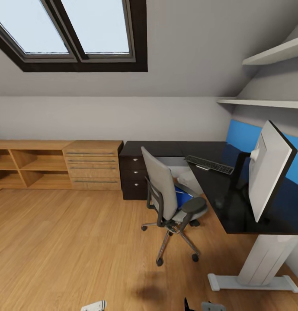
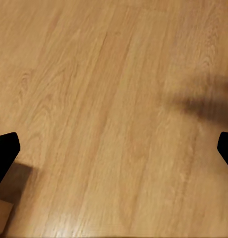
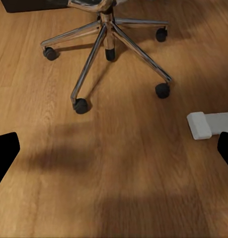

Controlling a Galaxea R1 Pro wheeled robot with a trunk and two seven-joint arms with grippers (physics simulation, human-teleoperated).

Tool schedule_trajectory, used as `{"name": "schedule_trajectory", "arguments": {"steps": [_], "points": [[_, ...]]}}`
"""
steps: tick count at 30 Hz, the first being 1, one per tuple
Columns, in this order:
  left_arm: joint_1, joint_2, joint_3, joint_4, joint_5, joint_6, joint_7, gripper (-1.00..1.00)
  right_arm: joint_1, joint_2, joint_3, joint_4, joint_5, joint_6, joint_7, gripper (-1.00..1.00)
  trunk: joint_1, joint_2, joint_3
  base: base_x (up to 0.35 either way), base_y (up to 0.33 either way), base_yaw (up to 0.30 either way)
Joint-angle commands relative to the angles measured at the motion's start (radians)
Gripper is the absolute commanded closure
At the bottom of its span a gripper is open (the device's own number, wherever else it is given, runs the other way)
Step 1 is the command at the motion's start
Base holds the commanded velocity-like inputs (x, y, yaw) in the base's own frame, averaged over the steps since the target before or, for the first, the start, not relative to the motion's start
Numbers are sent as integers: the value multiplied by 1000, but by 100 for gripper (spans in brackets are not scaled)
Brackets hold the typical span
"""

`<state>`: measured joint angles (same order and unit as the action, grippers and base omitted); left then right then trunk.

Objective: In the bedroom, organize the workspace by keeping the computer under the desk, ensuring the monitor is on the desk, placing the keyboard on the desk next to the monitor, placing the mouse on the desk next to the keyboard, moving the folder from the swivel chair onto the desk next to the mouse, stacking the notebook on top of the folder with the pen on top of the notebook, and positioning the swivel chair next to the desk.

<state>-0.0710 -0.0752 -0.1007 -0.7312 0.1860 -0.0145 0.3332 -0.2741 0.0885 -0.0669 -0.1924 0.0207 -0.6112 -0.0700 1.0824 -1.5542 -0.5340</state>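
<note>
Black L-shaped desk [image 1: 218, 196] fills the 3 o'clock side of the head view, w/ the monitor [image 1: 270, 168] upright on its near wing, seen edge-on, and the keyboard [image 1: 209, 164] lying further back along the edge by the chair; the swivel chair [image 1: 166, 194] sits at centre just off the desk edge, the folder [image 1: 182, 198] flat on its seat, and a wooden drawer cabinet [image 1: 92, 166] stands at 9 o'clock. L gripper [image 2: 114, 153] hangs over bare wood floor [image 2: 104, 99], fingers wide apart, nothing between them. R gripper [image 3: 114, 153] likewise spread and empty, chair's chrome wheeled base ahead of it, white desk foot [image 3: 208, 124] just beside one fingertip.
</note>
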Motion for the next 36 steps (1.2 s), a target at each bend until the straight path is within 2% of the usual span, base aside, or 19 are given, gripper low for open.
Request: {"name": "schedule_trajectory", "arguments": {"steps": [1, 11, 21, 24, 26, 27, 30, 32, 33, 36], "points": [[0, 1, -5, -1, 10, -5, 8, -100, -1, 1, -6, 1, 3, -3, 1, -100, 4, -8, -4, 0, 0, 0], [0, 1, -7, 1, 10, -16, 9, -100, -1, -1, -5, 1, 4, -4, 1, -100, 42, -78, -36, -188, 0, 0], [-1, 3, -3, -3, 12, -6, 1, -100, -1, -3, -4, -3, 7, -5, 1, -100, 81, -148, -67, -12, 0, 0], [-3, 0, -3, -31, 14, 12, 1, -100, -5, -7, -6, -12, 6, -1, 1, -100, 92, -169, -76, 0, 0, 0], [-12, -9, -4, -83, 14, 56, 2, -100, -26, -13, -8, -26, 5, 6, 0, -100, 100, -183, -83, 0, 0, 0], [-19, -18, -4, -130, 13, 106, 3, -100, -49, -19, -9, -38, 4, 17, -1, -100, 104, -190, -86, 0, 0, 0], [-54, -51, -5, -265, 11, 315, 6, -100, -139, -38, -10, -53, 2, 112, -27, -100, 115, -211, -95, 0, 0, 0], [-80, -58, -5, -286, 12, 376, 6, -100, -171, -48, -11, -55, 0, 153, -39, -100, 123, -225, -101, 0, 0, 0], [-113, -62, -5, -299, 12, 420, 5, -100, -201, -56, -12, -57, -1, 191, -46, -100, 127, -232, -105, 0, 0, 0], [-182, -66, -5, -297, 14, 468, 3, -100, -260, -65, -12, -60, -1, 249, -56, -100, 138, -253, -114, 0, 0, 0]]}}
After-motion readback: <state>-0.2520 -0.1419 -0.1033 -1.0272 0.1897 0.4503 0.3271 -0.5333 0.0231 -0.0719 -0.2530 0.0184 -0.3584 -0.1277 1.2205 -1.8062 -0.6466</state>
